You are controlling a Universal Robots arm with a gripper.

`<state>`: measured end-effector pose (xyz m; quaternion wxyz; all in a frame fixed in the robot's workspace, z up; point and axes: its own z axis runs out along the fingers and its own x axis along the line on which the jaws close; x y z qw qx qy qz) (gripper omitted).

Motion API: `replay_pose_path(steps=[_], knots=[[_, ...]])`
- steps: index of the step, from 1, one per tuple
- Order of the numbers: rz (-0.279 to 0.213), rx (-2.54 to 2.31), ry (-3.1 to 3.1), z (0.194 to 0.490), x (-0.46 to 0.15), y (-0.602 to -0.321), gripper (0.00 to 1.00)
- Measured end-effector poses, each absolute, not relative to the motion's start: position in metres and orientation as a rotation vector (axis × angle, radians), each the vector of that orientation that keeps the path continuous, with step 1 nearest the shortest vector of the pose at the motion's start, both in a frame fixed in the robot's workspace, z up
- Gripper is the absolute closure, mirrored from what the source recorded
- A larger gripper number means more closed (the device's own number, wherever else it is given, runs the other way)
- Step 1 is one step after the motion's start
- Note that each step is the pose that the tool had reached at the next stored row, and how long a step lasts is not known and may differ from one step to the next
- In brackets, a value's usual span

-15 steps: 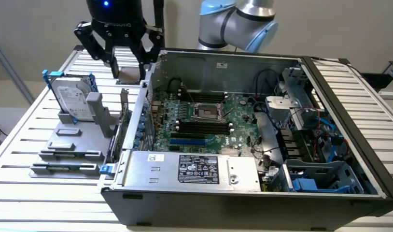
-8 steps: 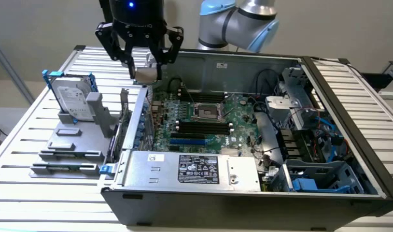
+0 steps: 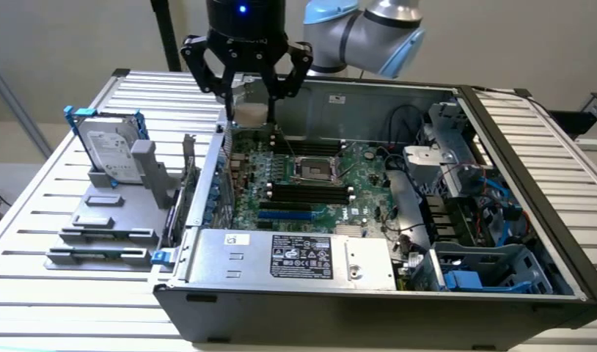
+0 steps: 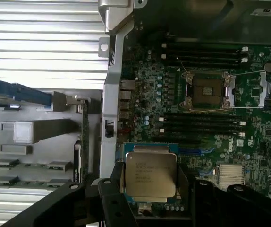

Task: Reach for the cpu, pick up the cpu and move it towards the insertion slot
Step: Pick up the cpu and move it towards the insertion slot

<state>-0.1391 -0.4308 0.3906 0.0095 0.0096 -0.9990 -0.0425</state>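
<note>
Pincer hanging above the rear-left corner of the open computer case as seen in the exterior view, black fingers pinching the cpu by two opposite edges. Chip lifted clear, in front of the case's back wall and above the motherboard, pale face outward in the exterior view. In the wrist view, cpu seen from close, silvery-grey top with printed text, gripped between the dark fingers on either side. Insertion slot lying open near the middle of the board, shiny metal frame round a dark centre, well apart from the held chip; in the wrist view, insertion slot sitting between two banks of long black memory slots, retaining lever swung out to one side. Blue expansion slot further toward the front of the board. Power supply with its white-and-black label filling the front of the case. Hard drive with blue bracket standing upright in a grey fixture on the slatted counter, on the exterior view's left of the case. Drive cage with blue parts at the front corner on the exterior view's right, cables bundled above it.
</note>
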Motion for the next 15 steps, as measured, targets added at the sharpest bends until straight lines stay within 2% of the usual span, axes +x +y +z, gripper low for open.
replay_pose_path(steps=[7, 15], knots=[[-0.133, 0.03, -3.12, 0.389, -0.107, -0.427, 0.45], [-0.132, 0.03, -3.12, 0.384, -0.079, -0.407, 0.45]])
